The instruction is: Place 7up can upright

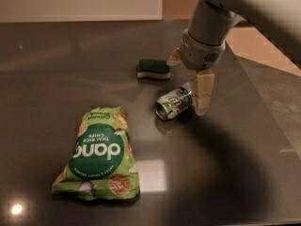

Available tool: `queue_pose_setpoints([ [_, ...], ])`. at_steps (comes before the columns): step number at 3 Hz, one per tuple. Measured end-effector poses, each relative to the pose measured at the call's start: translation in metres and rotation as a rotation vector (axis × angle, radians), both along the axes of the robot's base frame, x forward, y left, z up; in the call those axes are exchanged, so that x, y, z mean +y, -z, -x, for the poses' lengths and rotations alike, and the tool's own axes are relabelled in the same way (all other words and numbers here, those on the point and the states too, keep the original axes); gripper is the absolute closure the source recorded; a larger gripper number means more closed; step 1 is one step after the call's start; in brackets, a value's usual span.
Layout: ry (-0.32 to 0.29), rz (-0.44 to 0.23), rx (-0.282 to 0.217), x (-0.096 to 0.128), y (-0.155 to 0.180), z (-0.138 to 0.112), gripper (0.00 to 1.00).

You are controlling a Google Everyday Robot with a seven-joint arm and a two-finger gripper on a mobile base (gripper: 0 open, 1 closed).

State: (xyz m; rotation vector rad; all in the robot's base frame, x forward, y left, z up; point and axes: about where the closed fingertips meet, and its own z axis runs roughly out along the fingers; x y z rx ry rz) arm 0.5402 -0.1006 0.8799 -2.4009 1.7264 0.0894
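Observation:
The 7up can lies on its side on the dark table, a silver can with a green and white label, its open metal end facing front-left. My gripper hangs from the arm at the upper right and is directly over the can's right end. It is open. One beige finger reaches down at the can's right end, touching or nearly touching it. The other finger shows behind, further back. Nothing is held.
A green-topped yellow sponge lies just behind and left of the can. A large green chips bag lies flat at the front left. The table's right edge runs diagonally, with lighter floor beyond.

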Motion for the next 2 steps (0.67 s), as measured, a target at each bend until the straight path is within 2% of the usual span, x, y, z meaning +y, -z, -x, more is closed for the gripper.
queue_pose_setpoints([
  [1,-0.086,0.017,0.048,0.019,0.021,0.002,0.0],
  [2,-0.159,0.025,0.069,0.03,0.032,0.013,0.0],
])
